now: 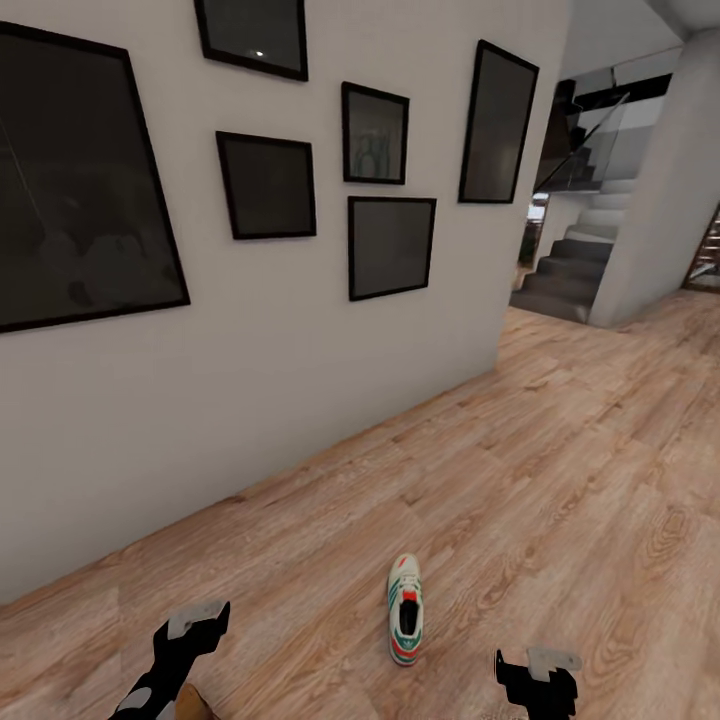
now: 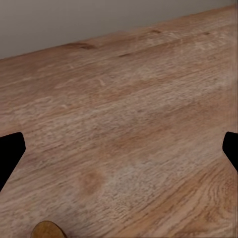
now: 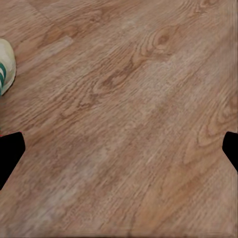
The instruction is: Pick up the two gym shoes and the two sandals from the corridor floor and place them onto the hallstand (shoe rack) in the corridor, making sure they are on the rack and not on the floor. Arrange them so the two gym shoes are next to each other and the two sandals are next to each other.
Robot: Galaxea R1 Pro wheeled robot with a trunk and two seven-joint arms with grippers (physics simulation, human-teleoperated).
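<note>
Wood floor (image 1: 560,480), gym shoe (image 1: 405,609), tan sandal tip (image 2: 47,231)

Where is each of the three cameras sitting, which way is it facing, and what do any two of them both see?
Head view: on the robot's head, facing forward and down the corridor; left gripper and right gripper show low, a gym shoe between them.
Left wrist view: near the left gripper, facing the corridor floor and wall base; fingertips at the edges.
Right wrist view: near the right gripper, facing floor; fingertips show.
Shared: head and right wrist views both catch the gym shoe.
</note>
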